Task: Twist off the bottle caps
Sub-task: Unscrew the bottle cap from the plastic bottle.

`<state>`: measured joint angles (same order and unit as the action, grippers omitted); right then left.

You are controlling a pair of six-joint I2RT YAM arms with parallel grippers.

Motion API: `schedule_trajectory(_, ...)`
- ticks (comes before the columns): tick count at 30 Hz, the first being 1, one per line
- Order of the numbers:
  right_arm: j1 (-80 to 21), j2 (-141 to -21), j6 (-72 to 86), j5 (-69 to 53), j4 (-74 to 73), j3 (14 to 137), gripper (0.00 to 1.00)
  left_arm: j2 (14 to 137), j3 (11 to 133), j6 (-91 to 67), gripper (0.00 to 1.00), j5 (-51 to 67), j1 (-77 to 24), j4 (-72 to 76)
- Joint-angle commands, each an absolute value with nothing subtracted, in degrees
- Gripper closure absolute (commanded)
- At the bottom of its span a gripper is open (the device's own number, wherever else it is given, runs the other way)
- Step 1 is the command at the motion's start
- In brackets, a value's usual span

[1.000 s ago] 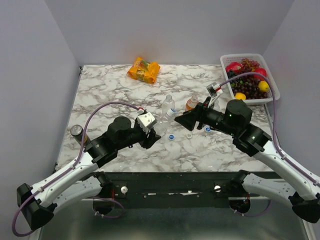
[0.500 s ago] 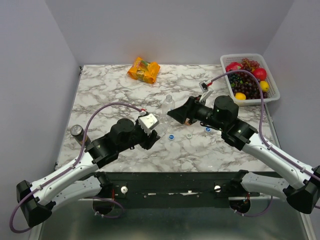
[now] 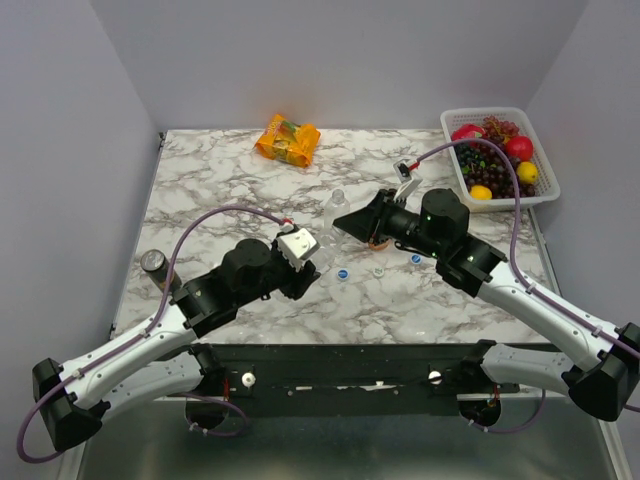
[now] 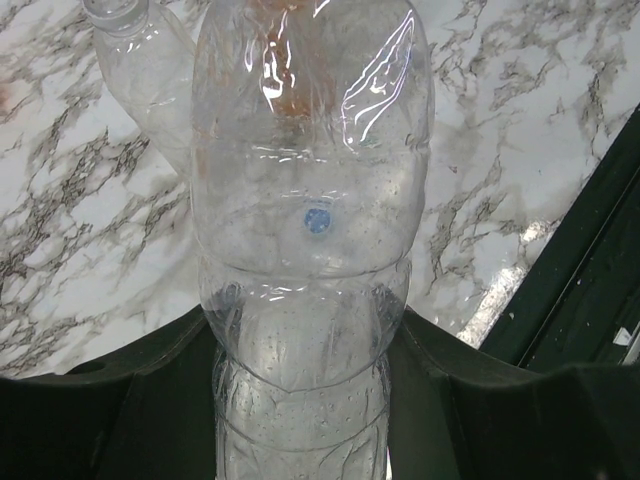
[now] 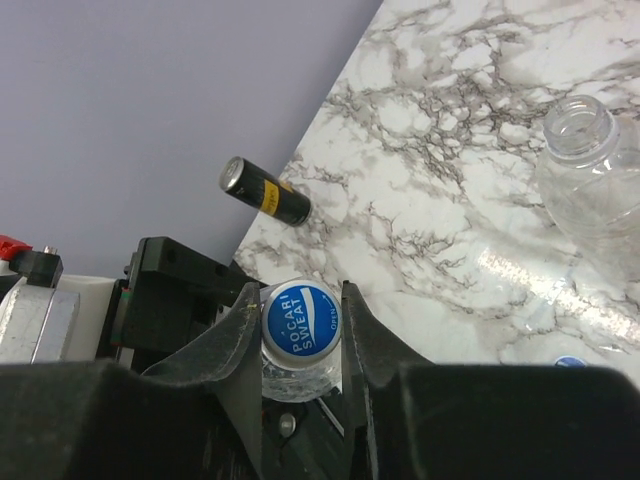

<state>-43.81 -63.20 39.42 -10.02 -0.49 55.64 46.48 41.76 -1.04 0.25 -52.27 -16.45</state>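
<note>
Between right jaws, blue cap (image 5: 300, 320)

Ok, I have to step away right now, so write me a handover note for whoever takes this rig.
Left tool: shut on the body of the clear bottle.
Right tool: shut on that bottle's blue cap.
On the table near the tools: a loose blue cap, a white cap and a second loose blue cap. An open bottle is close by.
Done: three caps are off.
Left: twist this last cap off, set it down and release the bottle.
</note>
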Motion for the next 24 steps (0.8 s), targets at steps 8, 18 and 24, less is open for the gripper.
schedule_trajectory(8, -44.03, -62.93, 37.1, -17.66, 5.88, 53.79, 0.99, 43.51, 43.07, 1.41, 0.69, 11.67, -51.68, -15.03)
schedule_trajectory(18, -43.16, -60.82, 28.57, -31.54, 7.82, 52.21, 0.99, 43.77, 42.19, -1.4, 0.69, 39.09, -45.71, -9.59)
schedule_trajectory(24, -42.63, -60.03, 25.41, -40.16, 9.67, 50.19, 0.99, 44.38, 41.23, -5.61, 0.69, 53.51, -42.81, -4.24)
